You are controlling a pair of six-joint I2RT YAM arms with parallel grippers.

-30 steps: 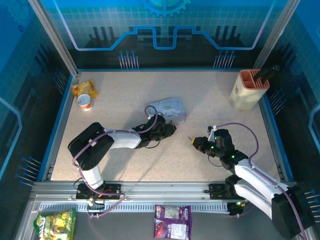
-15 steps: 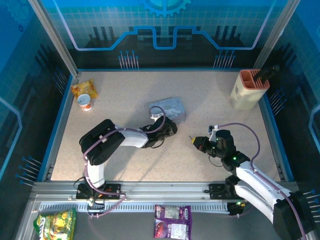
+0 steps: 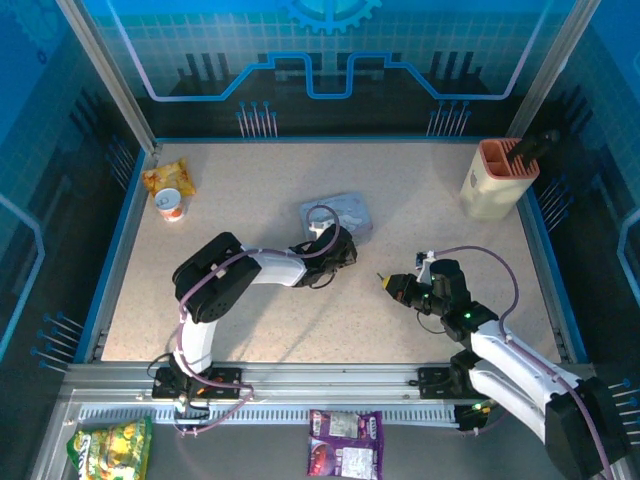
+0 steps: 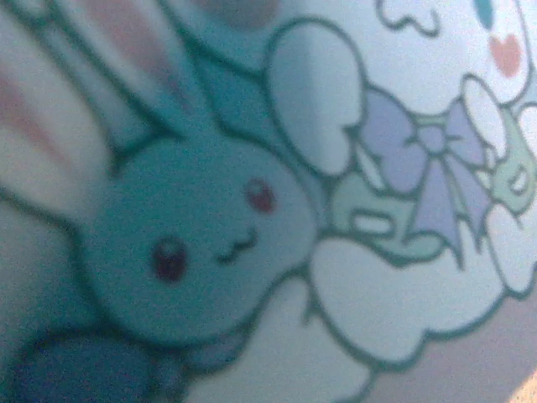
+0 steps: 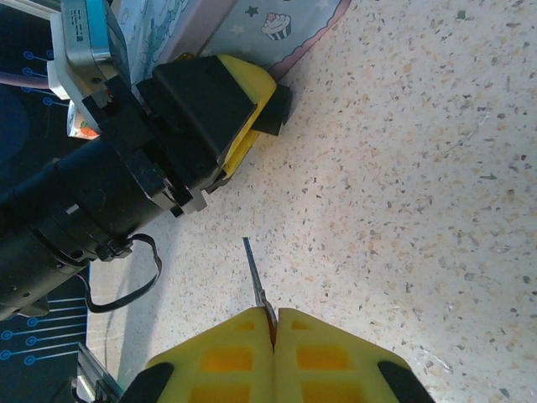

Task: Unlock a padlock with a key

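Overhead spans table (image 3: 250,180); wrist cams close, only the left facing tin (image 3: 338,215).

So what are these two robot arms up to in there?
The right gripper is pinched shut on a tiny thin dark metal key, whose tip sticks out free above the speckled table. The left gripper is down against the near edge of a flat grey-blue tin with cartoon print, and its camera looks at the tin's bunny picture from very close. Whether that gripper holds anything can't be told.
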